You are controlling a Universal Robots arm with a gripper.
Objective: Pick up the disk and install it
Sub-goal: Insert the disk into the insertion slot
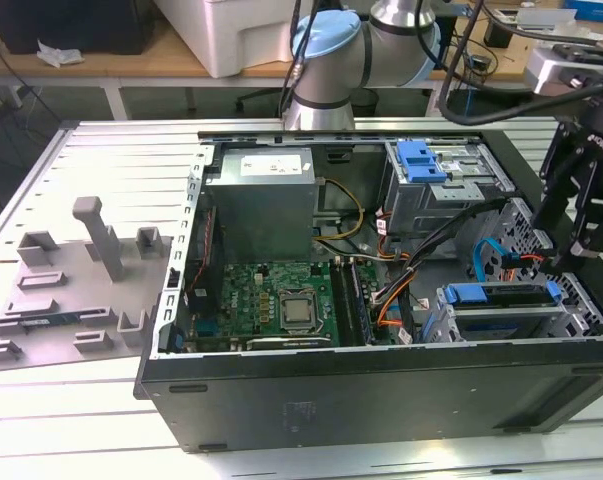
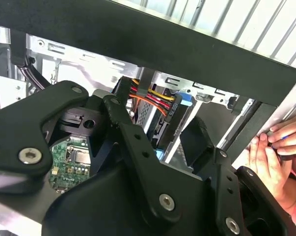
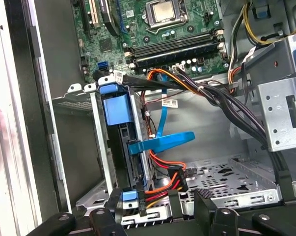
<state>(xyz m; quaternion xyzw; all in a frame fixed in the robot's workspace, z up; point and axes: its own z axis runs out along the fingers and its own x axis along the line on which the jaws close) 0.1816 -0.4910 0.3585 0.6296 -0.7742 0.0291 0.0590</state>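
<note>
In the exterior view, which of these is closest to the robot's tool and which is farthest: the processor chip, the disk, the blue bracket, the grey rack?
Starting from the tool:
1. the disk, in the cage right beside it.
2. the blue bracket, on the upper bay.
3. the processor chip, mid-board.
4. the grey rack, outside the case, far on the exterior view's left.

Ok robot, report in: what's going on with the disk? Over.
Gripper open, at drive cage. Disk sits in cage. Cables cross close by; hand by case edge.

Silver arm (image 1: 396, 35) with pale-blue joint caps (image 1: 326, 45) — black linked claw (image 2: 157, 120), silver screw heads (image 2: 166, 201), black cables (image 1: 469, 70)
</note>
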